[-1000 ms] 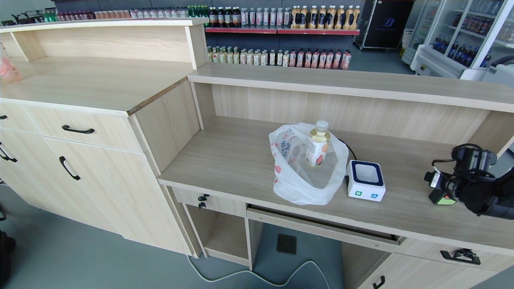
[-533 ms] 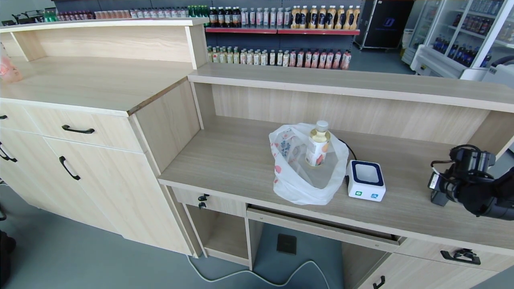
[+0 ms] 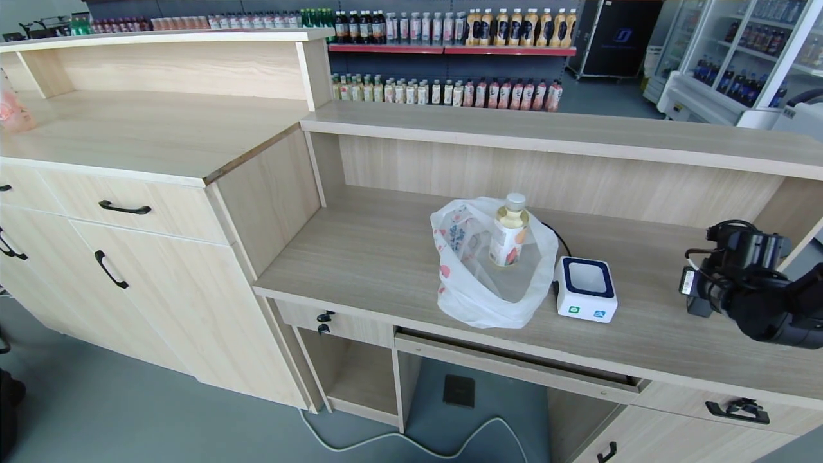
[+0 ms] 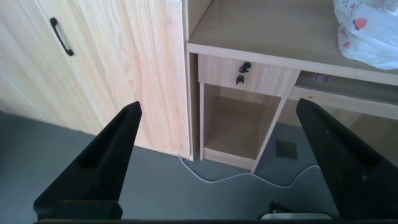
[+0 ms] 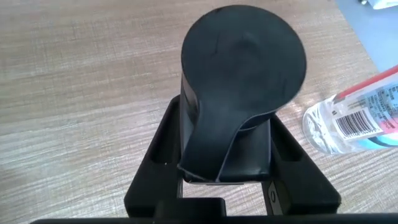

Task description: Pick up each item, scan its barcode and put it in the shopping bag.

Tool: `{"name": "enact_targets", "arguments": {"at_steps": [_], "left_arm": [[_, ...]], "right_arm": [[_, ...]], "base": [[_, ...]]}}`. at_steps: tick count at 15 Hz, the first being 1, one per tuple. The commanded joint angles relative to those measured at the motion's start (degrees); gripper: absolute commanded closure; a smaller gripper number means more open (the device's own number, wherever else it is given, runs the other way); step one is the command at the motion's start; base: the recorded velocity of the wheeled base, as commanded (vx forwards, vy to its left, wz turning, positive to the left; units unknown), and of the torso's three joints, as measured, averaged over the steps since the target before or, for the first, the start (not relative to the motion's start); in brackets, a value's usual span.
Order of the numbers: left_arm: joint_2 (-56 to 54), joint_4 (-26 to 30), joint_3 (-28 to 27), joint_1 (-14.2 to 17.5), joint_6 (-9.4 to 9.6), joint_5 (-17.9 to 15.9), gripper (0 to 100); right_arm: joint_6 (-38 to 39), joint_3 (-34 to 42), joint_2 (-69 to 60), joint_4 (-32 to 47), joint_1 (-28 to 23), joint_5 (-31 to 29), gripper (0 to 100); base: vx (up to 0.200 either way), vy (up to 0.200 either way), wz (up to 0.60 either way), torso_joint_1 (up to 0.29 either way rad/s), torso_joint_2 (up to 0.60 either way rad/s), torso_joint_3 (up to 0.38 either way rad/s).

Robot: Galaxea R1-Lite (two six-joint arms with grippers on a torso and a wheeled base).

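A white plastic shopping bag with red pictures [image 3: 488, 289] sits open on the desk [image 3: 373, 257], near the middle and close to the front edge. A bottle of pale yellow drink with a white cap [image 3: 508, 233] stands straight up inside the bag. A small white box scanner with a dark blue top [image 3: 586, 289] sits just beside the bag on its right, also near the front edge. A clear plastic bottle with a barcode label [image 5: 351, 121] stands on the desk top.

Two bottles [image 3: 508, 233] [image 5: 364, 118], one bag [image 3: 472, 303], one scanner [image 3: 586, 290]
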Motion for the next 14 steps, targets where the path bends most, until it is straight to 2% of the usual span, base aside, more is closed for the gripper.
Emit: {"name": "enact_targets", "arguments": {"at_steps": [1,2,4,6,8,9,11,12,14], "left_arm": [[-0.02,-0.01,0.00,0.01,-0.01,0.00,0],[-0.02,-0.01,0.00,0.01,-0.01,0.00,0],[-0.02,-0.01,0.00,0.01,-0.01,0.00,0],[-0.02,-0.01,0.00,0.01,-0.01,0.00,0],[-0.02,-0.01,0.00,0.01,-0.01,0.00,0],[-0.02,-0.01,0.00,0.01,-0.01,0.00,0],[-0.02,-0.01,0.00,0.01,-0.01,0.00,0],[-0.02,-0.01,0.00,0.01,-0.01,0.00,0],[-0.02,-0.01,0.00,0.01,-0.01,0.00,0]], "right_arm": [[-0.58,1.26,-7.87,2.06,2.17,2.82,100],[-1.11,4.86,-17.36,5.14,3.32,11.44,100],[-1.28,8.91,-27.73,5.31,4.63,29.45,100],[-0.49,10.22,-34.41,6.37,7.18,43.96,100],[4.52,9.26,-39.07,10.76,10.70,53.71,100],[4.87,8.82,-39.59,11.46,11.75,54.50,100],[11.02,5.65,-42.76,17.35,20.02,56.26,100],[16.73,2.49,-44.43,21.75,24.94,56.35,100],[20.78,-1.99,-45.66,28.43,30.12,56.44,100]], "base": [[0.000,0.000,0.00,0.000,0.00,0.000],[0.000,0.000,0.00,0.000,0.00,0.000],[0.000,0.000,0.00,0.000,0.00,0.000],[0.000,0.000,0.00,0.000,0.00,0.000],[0.000,0.000,0.00,0.000,0.00,0.000],[0.000,0.000,0.00,0.000,0.00,0.000],[0.000,0.000,0.00,0.000,0.00,0.000],[0.000,0.000,0.00,0.000,0.00,0.000],[0.000,0.000,0.00,0.000,0.00,0.000]]}}
